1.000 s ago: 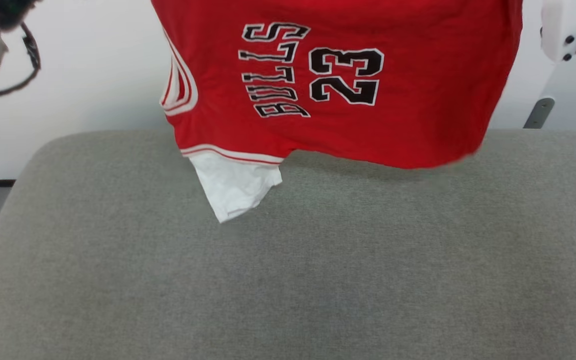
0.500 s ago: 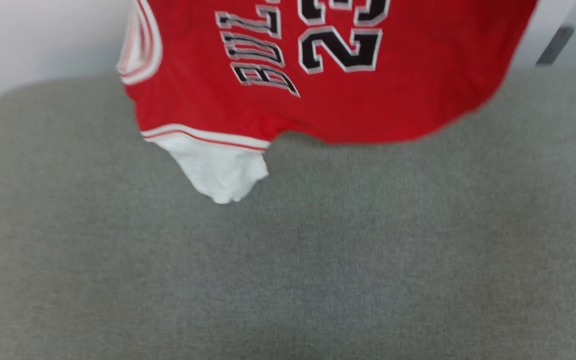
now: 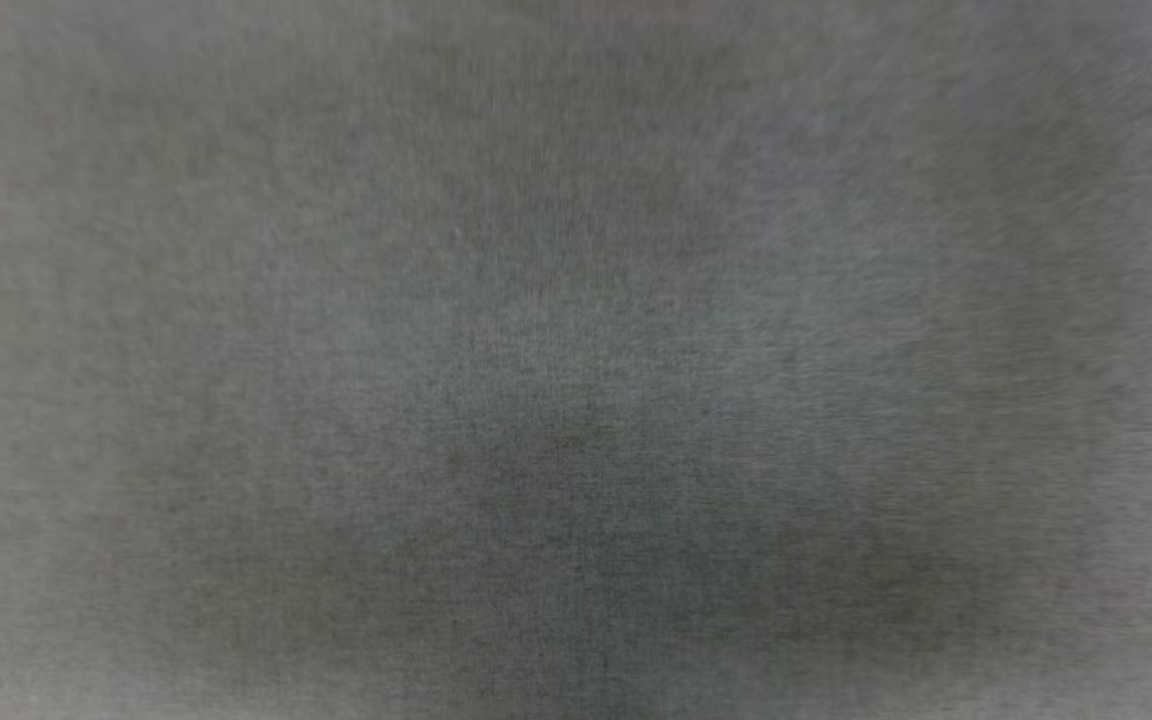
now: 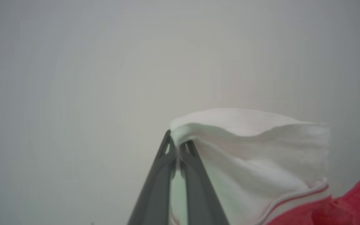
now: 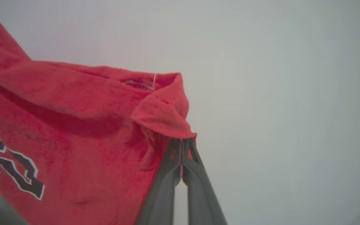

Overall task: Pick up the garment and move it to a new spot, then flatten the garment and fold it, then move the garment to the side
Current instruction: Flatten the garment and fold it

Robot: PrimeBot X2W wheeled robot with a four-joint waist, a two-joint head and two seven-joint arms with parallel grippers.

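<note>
Left wrist view: left jaws closed tight on the white sleeve (image 4: 255, 150) of the shirt (image 4: 355, 206); right wrist view: right jaws closed tight on its red corner (image 5: 164, 115). Shirt hangs in the air between them. Risk: both pinches sit shallow at the tips, so pulling apart could slip one free. Count: one shirt, two jaw sets.

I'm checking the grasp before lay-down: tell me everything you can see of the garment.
The garment is a red, soft-looking jersey with a white short sleeve, red-and-white stripe trim and black, white-outlined numerals. It hangs bunched and creased. The left gripper is shut on the white sleeve's edge; the right gripper is shut on a folded red corner.
</note>
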